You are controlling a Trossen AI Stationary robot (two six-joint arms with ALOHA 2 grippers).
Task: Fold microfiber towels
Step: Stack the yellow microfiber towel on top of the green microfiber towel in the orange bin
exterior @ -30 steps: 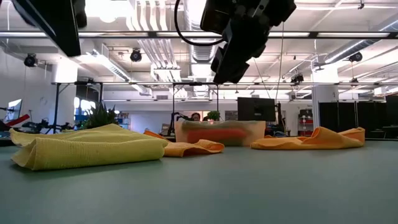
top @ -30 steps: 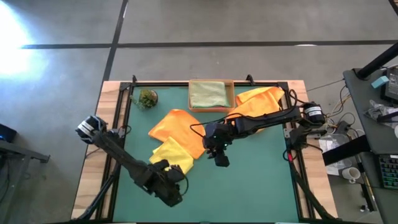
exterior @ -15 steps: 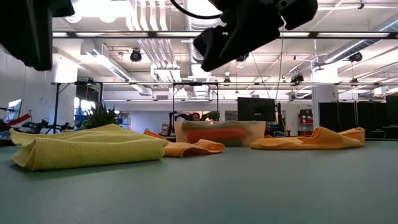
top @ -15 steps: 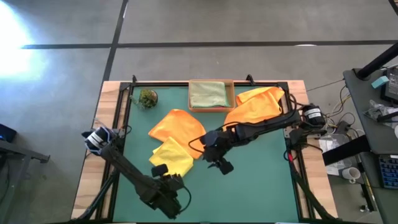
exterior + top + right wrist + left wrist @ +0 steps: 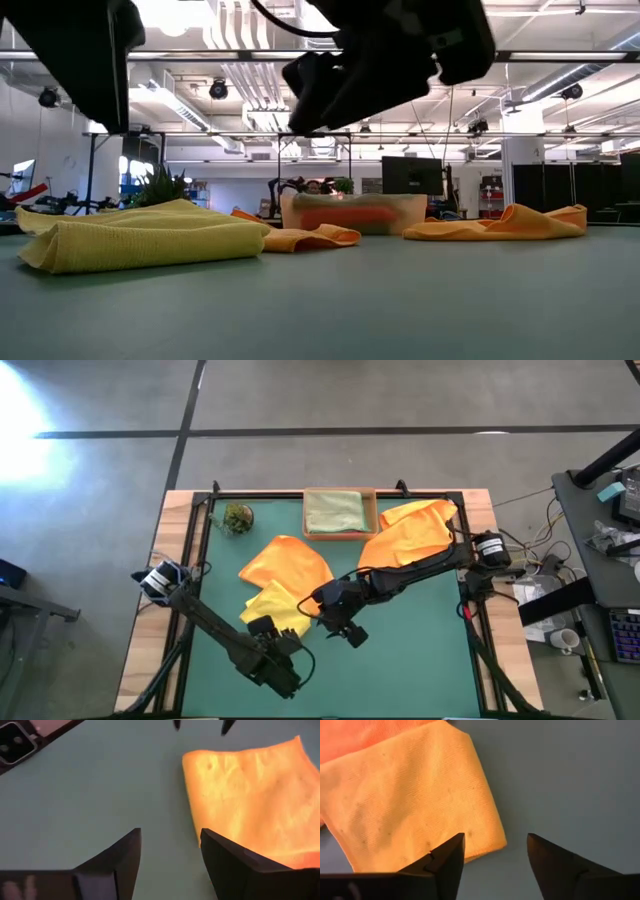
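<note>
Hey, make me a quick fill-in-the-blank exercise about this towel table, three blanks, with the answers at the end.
1. The folded yellow towel partly overlaps an ______ towel.
2. The pale green towel lies in the cardboard ______.
3. Both the left gripper and the right gripper have their fingers ______.

Answers: orange; tray; open

Your right gripper (image 5: 352, 632) has slid left and a touch nearer, closing in beside the folded yellow towel (image 5: 275, 609). Your left gripper (image 5: 283, 644) stayed about where it was, just short of that towel's near edge.
</note>
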